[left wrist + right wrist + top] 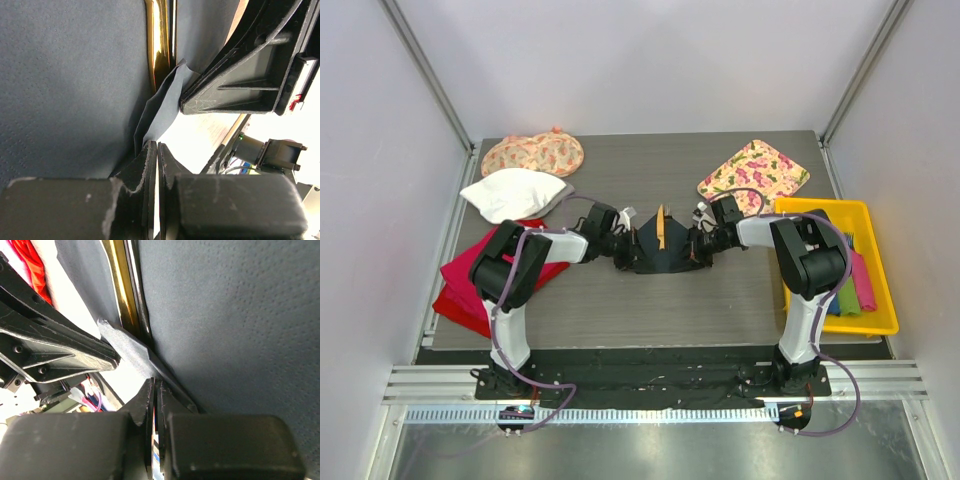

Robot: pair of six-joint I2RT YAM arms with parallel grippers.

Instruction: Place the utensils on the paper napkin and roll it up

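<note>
The dark navy paper napkin lies mid-table with its two sides lifted, and tan-orange utensils lie along its middle. My left gripper is at the napkin's left side and my right gripper at its right side, facing each other. In the left wrist view the napkin fills the left, a gold utensil lies at its fold, and a raised flap runs into my shut left gripper. In the right wrist view the napkin, utensil and shut right gripper show the same.
A red cloth and a white cloth lie at the left. Floral cloths sit at the back left and back right. A yellow tray with coloured cloths stands at the right.
</note>
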